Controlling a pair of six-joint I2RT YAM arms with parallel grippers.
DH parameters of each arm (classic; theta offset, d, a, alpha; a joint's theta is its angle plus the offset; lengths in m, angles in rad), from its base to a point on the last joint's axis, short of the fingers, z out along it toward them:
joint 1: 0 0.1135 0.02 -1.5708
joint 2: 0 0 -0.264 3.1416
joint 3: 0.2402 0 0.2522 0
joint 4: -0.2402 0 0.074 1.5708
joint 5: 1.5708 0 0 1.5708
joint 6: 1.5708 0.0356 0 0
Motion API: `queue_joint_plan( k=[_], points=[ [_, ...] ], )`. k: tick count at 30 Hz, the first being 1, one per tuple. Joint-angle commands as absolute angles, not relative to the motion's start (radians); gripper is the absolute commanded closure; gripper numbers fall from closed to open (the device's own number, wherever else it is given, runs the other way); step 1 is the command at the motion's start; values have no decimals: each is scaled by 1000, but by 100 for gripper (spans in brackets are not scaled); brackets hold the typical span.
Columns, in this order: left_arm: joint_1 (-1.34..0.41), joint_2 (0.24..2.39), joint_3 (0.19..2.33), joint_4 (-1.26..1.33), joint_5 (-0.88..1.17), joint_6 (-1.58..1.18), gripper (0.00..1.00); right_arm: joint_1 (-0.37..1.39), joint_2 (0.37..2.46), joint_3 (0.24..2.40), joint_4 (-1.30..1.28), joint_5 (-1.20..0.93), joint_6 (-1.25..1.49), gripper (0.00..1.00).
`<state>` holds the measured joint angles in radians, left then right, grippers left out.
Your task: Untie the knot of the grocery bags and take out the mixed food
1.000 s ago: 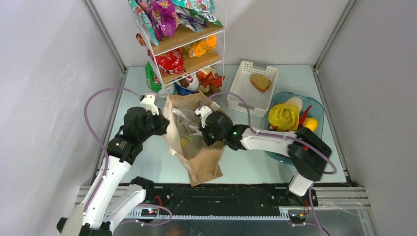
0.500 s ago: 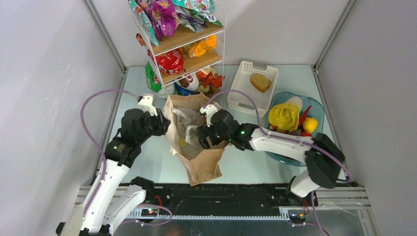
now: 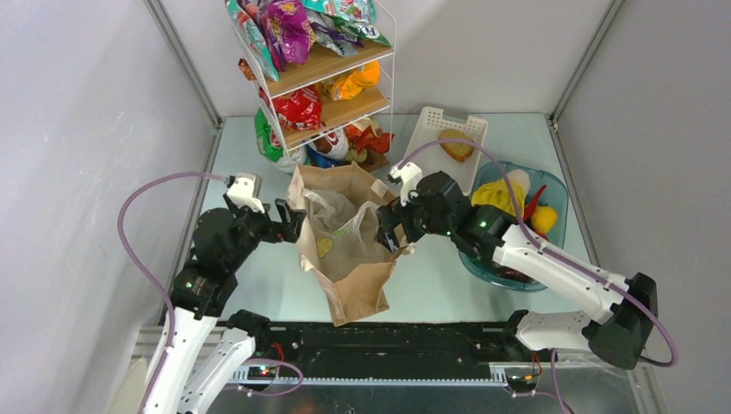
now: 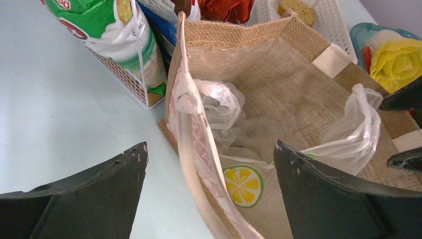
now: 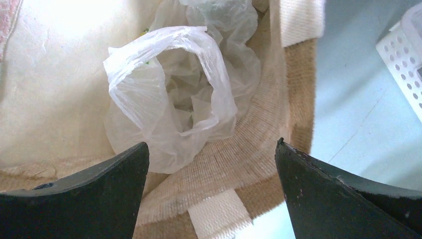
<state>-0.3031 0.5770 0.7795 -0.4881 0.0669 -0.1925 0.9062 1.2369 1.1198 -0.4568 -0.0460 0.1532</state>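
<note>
1. Top view: the brown bag (image 3: 358,285) stands open on the table (image 3: 259,285) between the two arms. The plastic bag (image 3: 343,231) sits inside it with a lemon print (image 3: 325,247) facing up. The left gripper (image 3: 293,222) is at the bag's left rim and the right gripper (image 3: 385,233) at its right rim; their spread is hard to read from here. Behind the bag a rack (image 3: 332,62) carries snack packets (image 3: 297,108). To the right a white basket (image 3: 427,155) holds a bread slice (image 3: 457,148). Just in front of it a blue tub (image 3: 560,195) holds yellow fruit (image 3: 496,203) and a red chili (image 3: 534,203).
2. Left wrist: the fingers are spread wide and grip nothing. The brown bag's left wall, woven cloth with a pale strap (image 4: 195,144), runs up between them, so one finger is over the table and the other over the bag's inside. The plastic bag lies crumpled in there. One handle is bunched near the left wall, and the other stands up as a loop (image 4: 359,122) by the right wall, near the right gripper's fingers (image 4: 405,97). What the plastic holds cannot be made out.
3. Right wrist: these fingers are also wide apart and empty, one over the bag's inside and one over the table outside, with the right wall between them. The loop gapes ahead of them, nearer the finger on the left of this view. Whether the plastic is knotted I cannot tell
</note>
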Motion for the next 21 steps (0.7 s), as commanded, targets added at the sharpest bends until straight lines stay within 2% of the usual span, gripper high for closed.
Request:
queue_joint_plan(
  k=[1, 6, 11, 17, 21],
  points=[
    [-295, 543, 777, -428, 46, -163, 0, 839, 1168, 1155, -487, -173, 168, 1],
    [-291, 518, 781, -426, 5, -169, 0, 731, 1120, 1156, -465, -286, 215, 1],
    [-270, 514, 780, -428, -54, -179, 0, 610, 1091, 1133, -444, -309, 261, 1],
    [-223, 500, 773, -441, -206, -215, 0, 443, 1056, 1051, -420, -205, 346, 1],
    [-200, 481, 777, -452, -312, -241, 0, 329, 1033, 989, -435, -27, 383, 1]
  ],
)
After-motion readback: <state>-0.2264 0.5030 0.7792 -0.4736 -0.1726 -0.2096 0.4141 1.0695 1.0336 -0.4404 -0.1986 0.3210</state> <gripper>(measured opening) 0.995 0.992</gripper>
